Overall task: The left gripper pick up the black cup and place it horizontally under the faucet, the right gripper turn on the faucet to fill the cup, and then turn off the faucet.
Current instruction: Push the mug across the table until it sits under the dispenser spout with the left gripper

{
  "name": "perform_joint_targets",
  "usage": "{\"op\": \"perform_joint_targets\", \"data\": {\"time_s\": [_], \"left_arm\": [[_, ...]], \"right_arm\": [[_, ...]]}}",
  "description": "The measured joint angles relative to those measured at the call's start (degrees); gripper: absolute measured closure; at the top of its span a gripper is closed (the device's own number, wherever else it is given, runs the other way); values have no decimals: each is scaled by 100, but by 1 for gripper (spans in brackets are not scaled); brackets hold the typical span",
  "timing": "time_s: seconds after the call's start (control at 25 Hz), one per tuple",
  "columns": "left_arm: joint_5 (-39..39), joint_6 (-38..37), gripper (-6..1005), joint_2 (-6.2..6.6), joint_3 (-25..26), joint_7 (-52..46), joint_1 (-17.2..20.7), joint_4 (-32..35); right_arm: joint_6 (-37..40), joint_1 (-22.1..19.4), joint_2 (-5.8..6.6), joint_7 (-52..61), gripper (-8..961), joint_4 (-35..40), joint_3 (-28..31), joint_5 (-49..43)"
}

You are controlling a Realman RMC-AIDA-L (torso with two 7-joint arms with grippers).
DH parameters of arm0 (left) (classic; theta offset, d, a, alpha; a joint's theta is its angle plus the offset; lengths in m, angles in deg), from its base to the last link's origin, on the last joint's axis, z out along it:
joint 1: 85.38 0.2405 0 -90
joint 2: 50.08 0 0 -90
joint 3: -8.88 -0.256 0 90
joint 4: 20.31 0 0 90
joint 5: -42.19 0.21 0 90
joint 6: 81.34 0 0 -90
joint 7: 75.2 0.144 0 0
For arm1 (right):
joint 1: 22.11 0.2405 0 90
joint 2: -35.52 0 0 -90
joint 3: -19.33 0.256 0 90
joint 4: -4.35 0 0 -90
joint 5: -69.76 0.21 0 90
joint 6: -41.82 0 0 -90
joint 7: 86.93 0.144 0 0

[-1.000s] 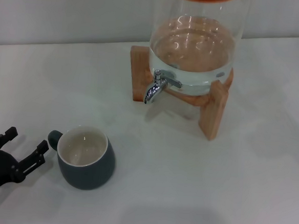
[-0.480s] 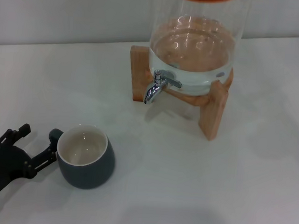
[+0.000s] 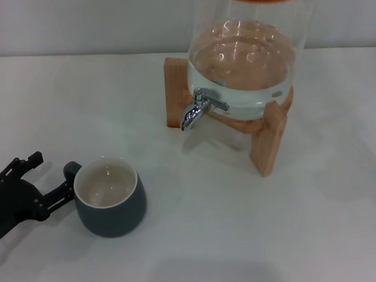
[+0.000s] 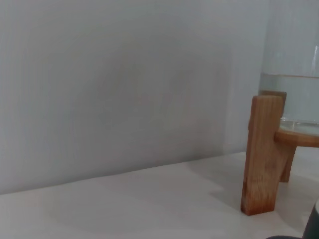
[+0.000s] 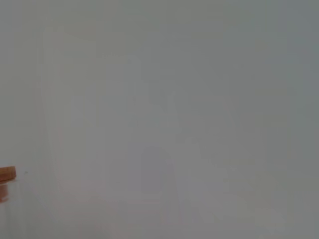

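Observation:
The black cup (image 3: 110,199) stands upright on the white table at the front left, cream inside showing, its small handle (image 3: 70,169) pointing left. My left gripper (image 3: 51,176) is open right beside it, its two fingers either side of the handle, the nearer fingertip (image 3: 67,192) at the cup's wall. The chrome faucet (image 3: 196,109) sticks out from the glass dispenser (image 3: 245,55) on its wooden stand (image 3: 269,141), spout down, well behind and to the right of the cup. The cup's dark edge shows in the left wrist view (image 4: 313,225). The right gripper is out of view.
The dispenser holds water in its lower part. The left wrist view shows a stand leg (image 4: 261,154) and the wall behind. The right wrist view shows only pale wall and a sliver of wood (image 5: 6,175). White table (image 3: 246,235) stretches in front of the stand.
My left gripper has moved right and forward up to the cup's handle. The cup has shifted very slightly right. The faucet and dispenser have not changed.

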Motion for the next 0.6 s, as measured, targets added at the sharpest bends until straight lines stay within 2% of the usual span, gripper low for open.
{"op": "perform_joint_targets", "data": {"time_s": [0.6], "left_arm": [[-4,-32,112,7,0,-69,-37,26]], "right_arm": [[-4,-31,-9,-17,146,-1,10,127]]}}
